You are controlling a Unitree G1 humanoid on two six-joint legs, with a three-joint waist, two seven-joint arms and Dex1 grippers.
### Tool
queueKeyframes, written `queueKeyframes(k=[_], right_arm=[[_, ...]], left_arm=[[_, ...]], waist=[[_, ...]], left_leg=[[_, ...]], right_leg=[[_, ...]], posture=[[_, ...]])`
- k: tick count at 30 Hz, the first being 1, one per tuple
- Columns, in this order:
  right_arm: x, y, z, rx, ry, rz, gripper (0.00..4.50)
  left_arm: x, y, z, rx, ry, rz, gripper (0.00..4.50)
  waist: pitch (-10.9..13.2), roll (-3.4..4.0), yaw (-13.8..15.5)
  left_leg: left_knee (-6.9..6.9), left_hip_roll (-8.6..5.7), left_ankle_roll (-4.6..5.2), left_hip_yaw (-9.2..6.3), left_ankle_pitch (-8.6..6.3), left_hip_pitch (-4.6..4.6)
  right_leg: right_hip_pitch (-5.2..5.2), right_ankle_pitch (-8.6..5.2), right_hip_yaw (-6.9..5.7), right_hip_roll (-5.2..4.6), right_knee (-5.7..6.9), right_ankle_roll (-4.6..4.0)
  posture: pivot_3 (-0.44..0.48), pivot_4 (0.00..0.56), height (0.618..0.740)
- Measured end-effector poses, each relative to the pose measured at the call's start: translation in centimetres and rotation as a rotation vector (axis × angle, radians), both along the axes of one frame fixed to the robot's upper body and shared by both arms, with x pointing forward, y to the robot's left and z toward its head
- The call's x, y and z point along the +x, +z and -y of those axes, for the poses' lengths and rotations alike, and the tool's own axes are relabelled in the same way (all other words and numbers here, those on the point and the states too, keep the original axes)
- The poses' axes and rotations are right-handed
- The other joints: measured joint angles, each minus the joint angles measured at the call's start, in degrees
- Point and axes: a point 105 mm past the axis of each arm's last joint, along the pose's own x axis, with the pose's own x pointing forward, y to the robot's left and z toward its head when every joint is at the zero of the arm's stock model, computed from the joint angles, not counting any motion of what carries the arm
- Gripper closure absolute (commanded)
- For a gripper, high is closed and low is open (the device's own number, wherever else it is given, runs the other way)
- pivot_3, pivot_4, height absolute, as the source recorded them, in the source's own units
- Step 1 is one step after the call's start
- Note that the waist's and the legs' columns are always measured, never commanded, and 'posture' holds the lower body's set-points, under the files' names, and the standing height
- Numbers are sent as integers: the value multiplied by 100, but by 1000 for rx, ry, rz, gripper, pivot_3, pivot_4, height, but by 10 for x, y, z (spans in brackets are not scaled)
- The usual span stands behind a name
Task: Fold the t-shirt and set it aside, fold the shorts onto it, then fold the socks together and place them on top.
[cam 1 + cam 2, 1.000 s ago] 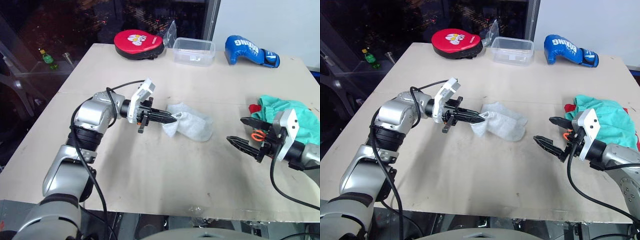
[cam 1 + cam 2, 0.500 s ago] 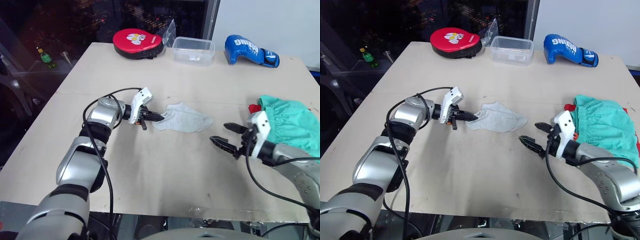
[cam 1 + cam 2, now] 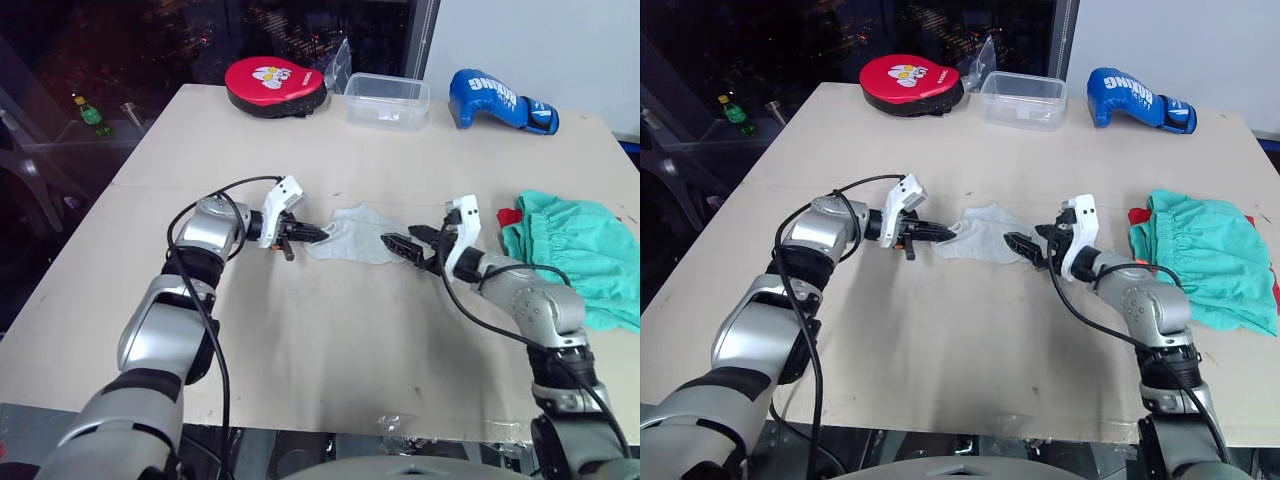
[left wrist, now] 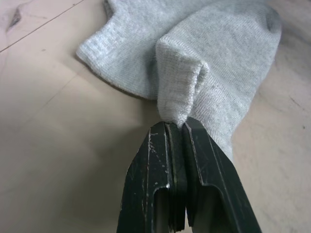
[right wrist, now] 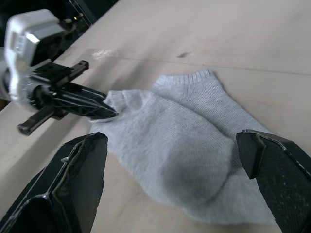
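Fingers of the left gripper pinch one end of the socks, which lie flat mid-bench, long axis running across toward the right gripper. Its fingers stand wide, straddling the opposite end, so the free end lies directly ahead of them.

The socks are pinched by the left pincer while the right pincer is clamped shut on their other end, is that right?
Not quite. The left pincer is shut on a fold of the socks, but the right pincer is open, one finger on either side of the socks' other end and not closed on them. The right wrist view shows it.
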Motion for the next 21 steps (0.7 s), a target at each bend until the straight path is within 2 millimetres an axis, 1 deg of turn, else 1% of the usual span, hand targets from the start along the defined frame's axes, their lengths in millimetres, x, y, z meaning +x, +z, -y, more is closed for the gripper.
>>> queueKeyframes(k=[4,11,12,13,14,15,16,18,19,21], right_arm=[[2,-12,0,11,1,-58,0],[-6,-15,-5,24,61,-103,0],[-7,-15,-6,34,68,-107,261],[-10,-13,-10,67,83,-118,645],[-10,-13,-10,69,84,-118,755],[-11,-12,-11,76,93,-121,1044],[-11,-11,-10,76,92,-120,1524],[-11,-8,-10,97,88,-116,2058],[-11,-6,-9,104,87,-111,2433],[-12,-5,-9,109,88,-111,3491]], left_arm=[[-1,-3,-1,2,2,-7,4425],[-1,-4,-2,5,4,-7,4425],[-1,-4,-2,6,4,-7,4482],[-1,-4,-2,9,4,-7,4500],[-1,-4,-2,9,4,-7,4500],[-1,-4,-2,11,4,-5,4500],[-1,-4,-2,11,3,-4,4500],[-1,-3,-2,12,2,3,4500],[-1,-3,-2,10,1,9,4500],[1,-1,-2,-1,6,23,4500]], waist=[[0,1,-16],[0,1,-75],[0,1,-83],[0,1,-114],[0,1,-117],[0,1,-128],[0,1,-128],[0,1,-127],[0,1,-127],[0,1,-126]], left_leg=[[-1,1,-1,1,0,0],[-1,6,-1,-2,0,1],[-2,6,-1,-2,0,1],[-2,7,-1,-3,0,1],[-2,7,-1,-3,1,1],[-2,8,-2,-3,1,1],[-2,8,-2,-3,1,2],[-2,11,-2,-3,1,1],[-2,11,-2,-3,1,1],[-2,12,-2,-2,1,1]], right_leg=[[0,0,0,0,0,0],[0,0,-2,0,2,0],[0,0,-2,0,2,0],[0,0,-2,0,3,0],[0,0,-2,0,3,0],[-1,0,-2,0,4,0],[-1,0,-2,0,4,0],[-1,0,-2,0,4,0],[-1,0,-2,0,3,0],[-1,0,-2,-1,3,0]], posture=[[0,150,740],[0,150,740],[0,150,740],[0,150,740],[0,150,740],[0,150,740],[0,150,740],[0,150,740],[0,150,740],[0,150,740]])
